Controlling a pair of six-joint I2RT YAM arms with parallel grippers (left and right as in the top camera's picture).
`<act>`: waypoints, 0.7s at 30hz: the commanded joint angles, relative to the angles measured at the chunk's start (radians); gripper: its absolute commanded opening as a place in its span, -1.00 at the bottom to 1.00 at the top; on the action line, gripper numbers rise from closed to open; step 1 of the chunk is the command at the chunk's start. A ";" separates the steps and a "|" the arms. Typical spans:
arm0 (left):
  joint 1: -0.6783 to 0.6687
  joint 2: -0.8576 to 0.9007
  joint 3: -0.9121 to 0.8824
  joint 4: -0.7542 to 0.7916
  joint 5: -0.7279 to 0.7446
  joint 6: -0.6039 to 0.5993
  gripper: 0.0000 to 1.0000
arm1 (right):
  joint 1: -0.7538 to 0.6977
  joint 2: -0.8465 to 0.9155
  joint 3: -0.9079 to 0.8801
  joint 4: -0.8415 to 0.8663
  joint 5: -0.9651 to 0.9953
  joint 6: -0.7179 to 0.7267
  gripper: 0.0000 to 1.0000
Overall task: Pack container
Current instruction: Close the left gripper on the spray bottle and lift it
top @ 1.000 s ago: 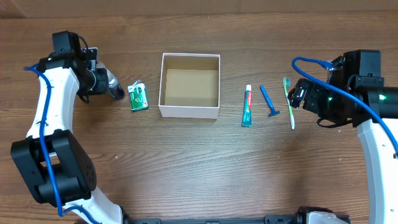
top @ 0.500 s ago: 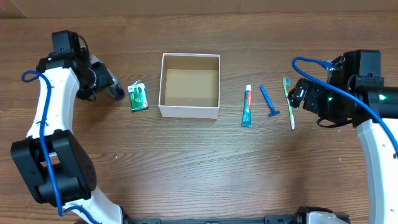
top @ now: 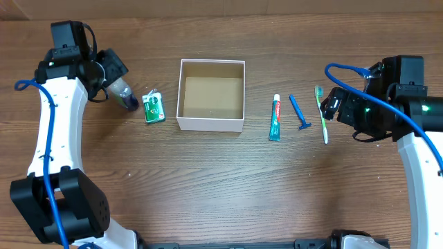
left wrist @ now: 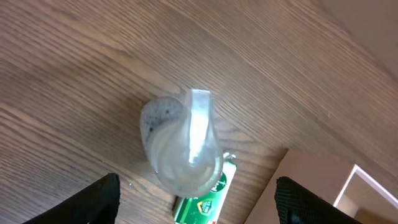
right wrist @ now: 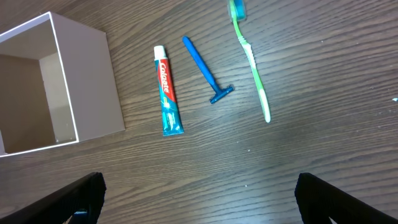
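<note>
The left gripper (left wrist: 196, 190) gaped wide above an untouched clear bottle (left wrist: 183, 149), the right gripper (right wrist: 199, 193) wide and empty, a green packet (left wrist: 202, 204) half hidden behind the bottle

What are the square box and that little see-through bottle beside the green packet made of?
The box looks like cardboard: matte brown inside, smooth white walls with thin straight edges. The bottle seems to be translucent plastic, cloudy, with a bright highlight down it; glass cannot be ruled out.

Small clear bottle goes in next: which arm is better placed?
Left. The left gripper, jaws open, hangs above the small clear plastic bottle; the right gripper is across the white-walled cardboard box, by the green toothbrush.
</note>
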 commanded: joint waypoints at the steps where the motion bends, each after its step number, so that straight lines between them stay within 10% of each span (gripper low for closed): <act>1: -0.001 0.004 0.015 0.003 -0.045 -0.089 0.58 | -0.001 -0.003 0.022 0.005 0.014 -0.003 1.00; 21: -0.002 0.179 0.015 0.026 -0.010 -0.156 0.24 | -0.001 -0.003 0.022 0.005 0.014 -0.003 1.00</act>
